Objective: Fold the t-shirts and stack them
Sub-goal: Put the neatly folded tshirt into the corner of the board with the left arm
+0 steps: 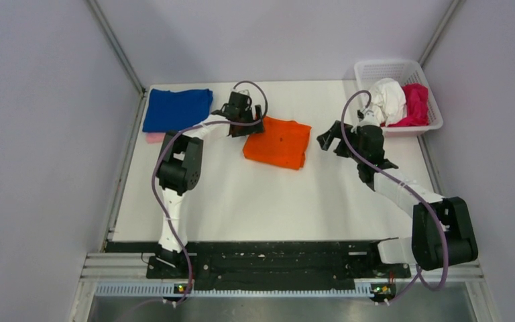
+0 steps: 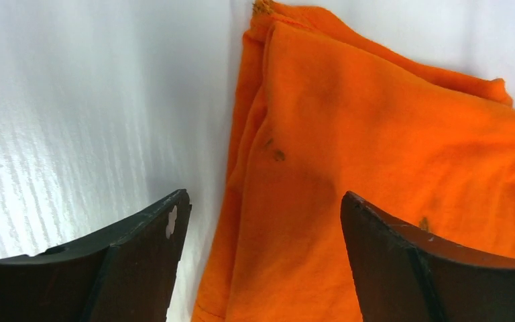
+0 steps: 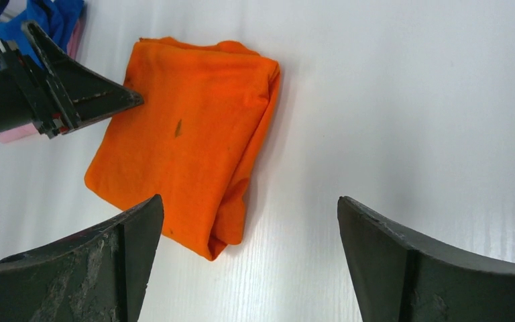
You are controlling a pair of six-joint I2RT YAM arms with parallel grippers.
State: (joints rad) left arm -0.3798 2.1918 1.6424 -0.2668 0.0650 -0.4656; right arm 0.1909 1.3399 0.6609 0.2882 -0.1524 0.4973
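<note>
From the top camera I see the orange t-shirt folded into a neat rectangle, lying on the table a little beyond its middle. The blue t-shirt lies folded in the far left corner, with a pink t-shirt peeking out beneath its near edge. At the far right stands the basket, holding a bunched white t-shirt and a magenta t-shirt. My left gripper sits at the orange shirt's left edge. My right gripper hovers just right of that shirt, apart from it.

Through the left wrist camera the two fingers are spread wide, clasping nothing. The folded layers of the orange shirt's edge fill the gap between them, bare table to the left. I cannot tell whether the tips touch the cloth.

The right wrist camera shows its own fingers also spread and empty above bare table. The orange shirt lies ahead to the left, with the left gripper's tip at its far side.
</note>
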